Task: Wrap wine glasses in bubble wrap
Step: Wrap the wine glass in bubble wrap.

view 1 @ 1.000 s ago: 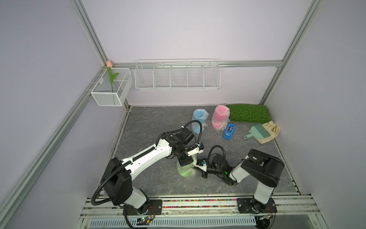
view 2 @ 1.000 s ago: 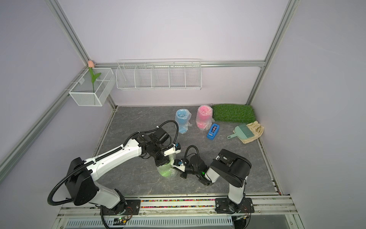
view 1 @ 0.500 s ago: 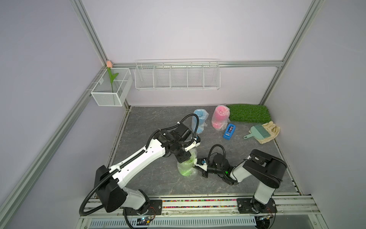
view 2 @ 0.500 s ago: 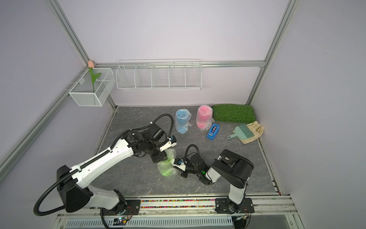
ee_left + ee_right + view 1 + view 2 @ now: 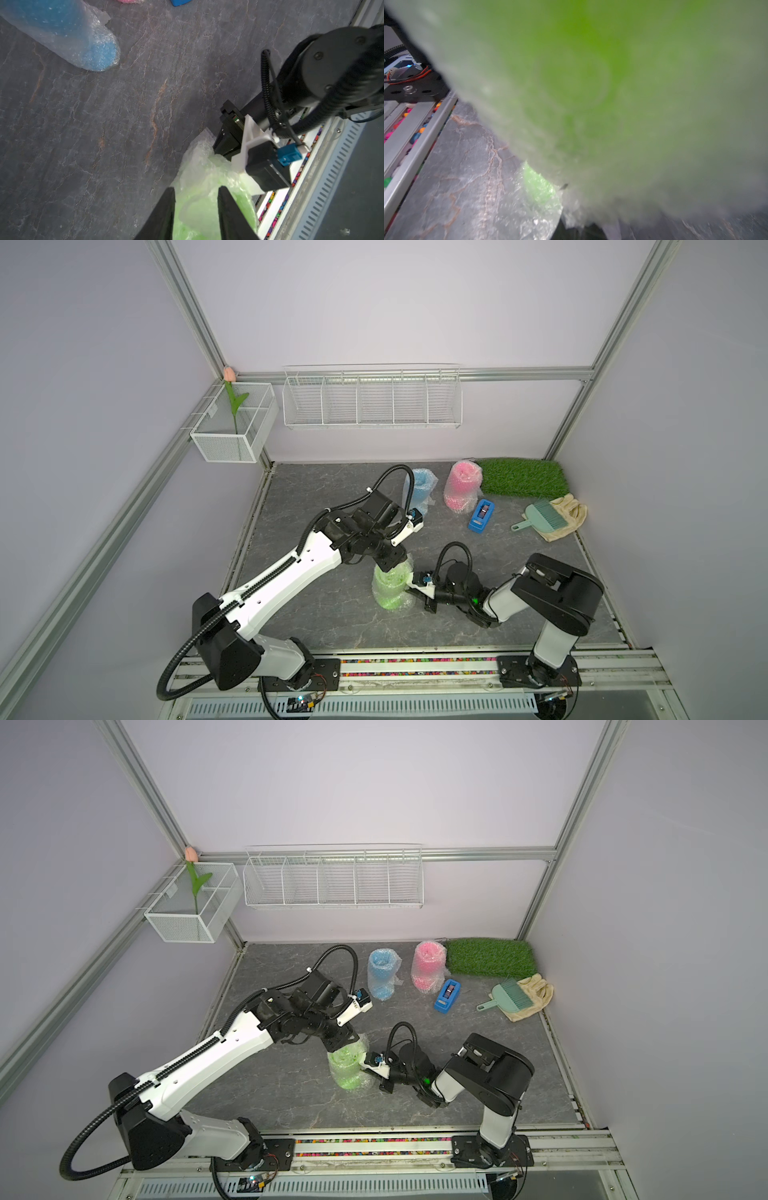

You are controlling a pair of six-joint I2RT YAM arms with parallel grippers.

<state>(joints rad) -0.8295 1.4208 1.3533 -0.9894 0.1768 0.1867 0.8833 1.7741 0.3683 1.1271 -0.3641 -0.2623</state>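
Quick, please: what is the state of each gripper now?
Left gripper: jaws apart just above wrapped green glass; holding nothing.
Right gripper: shut on bubble wrap.

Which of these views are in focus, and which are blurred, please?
Right wrist view: the wrapped green glass fills most of the frame, heavily blurred; the table beside it is sharper. Left wrist view: table veins crisp. Both top views: sharp, evenly lit, soft shadows.

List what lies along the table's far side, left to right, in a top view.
wrapped blue goblet → wrapped pink goblet → blue tape dispenser → teal hand brush. The grass mat spans several, so it is omitted.
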